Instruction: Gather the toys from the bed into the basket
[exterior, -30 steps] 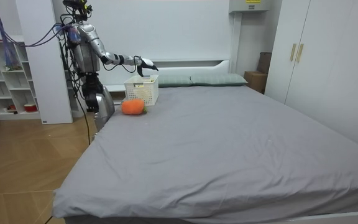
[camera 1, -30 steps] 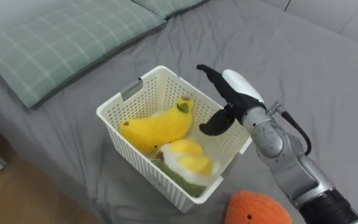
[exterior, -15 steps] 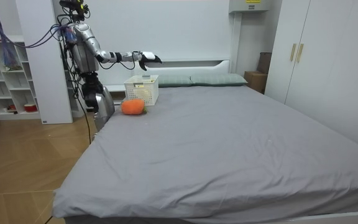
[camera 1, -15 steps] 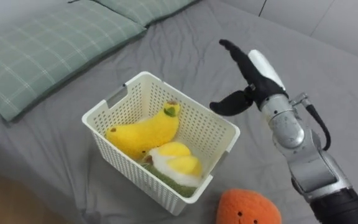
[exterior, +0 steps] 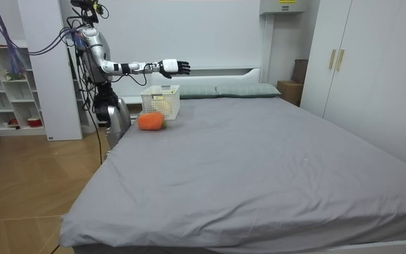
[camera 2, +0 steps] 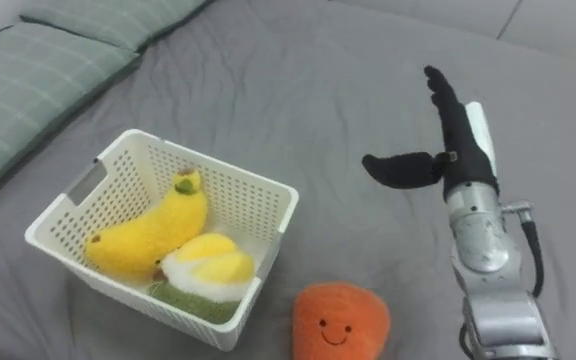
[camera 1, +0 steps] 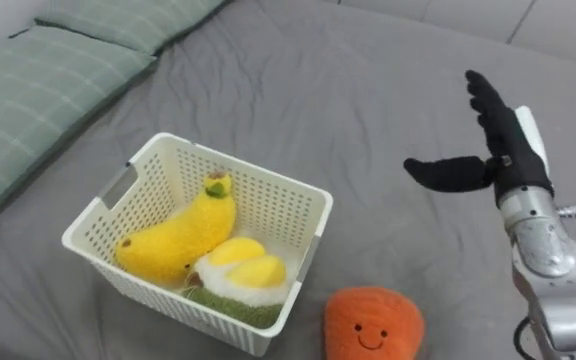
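Room view: grey bed point(exterior: 259, 155), seemingly wooden floor point(exterior: 27, 190).

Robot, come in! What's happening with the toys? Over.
Right hand open, empty, above bed. Orange toy beside basket, not in. Nothing blocking.

Basket point(camera 1: 268, 215) on bed point(camera 1: 318, 90), banana plush point(camera 1: 173, 240) inside; round plush point(camera 1: 373, 325) beside basket, front right; pillows point(camera 1: 38, 90) behind left.

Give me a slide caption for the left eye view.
Right hand open above the grey bed, beside a white basket holding a banana plush and a white-and-yellow plush; orange plush lies outside.
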